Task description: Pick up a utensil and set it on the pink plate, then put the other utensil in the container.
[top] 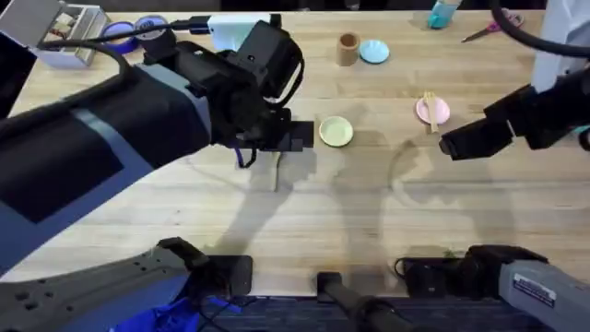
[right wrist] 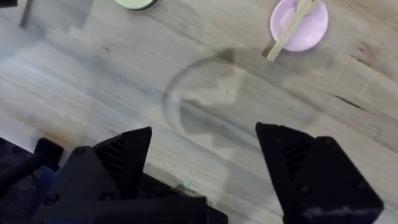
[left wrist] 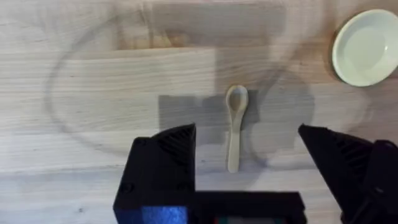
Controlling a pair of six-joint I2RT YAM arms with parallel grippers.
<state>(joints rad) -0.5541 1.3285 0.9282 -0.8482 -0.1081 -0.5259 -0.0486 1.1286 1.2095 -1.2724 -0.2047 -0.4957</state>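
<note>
spoon (top: pixel 276 173) half hidden under left gripper (top: pixel 277 138)

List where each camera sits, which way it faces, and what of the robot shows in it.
Overhead: above the table over the arm bases, looking down and forward; both arms show.
Left wrist: on the left arm, looking down at the spoon; open left gripper.
Right wrist: on the right arm, facing the table; open right gripper.
Shared: fork across the pink plate, also overhead.
</note>
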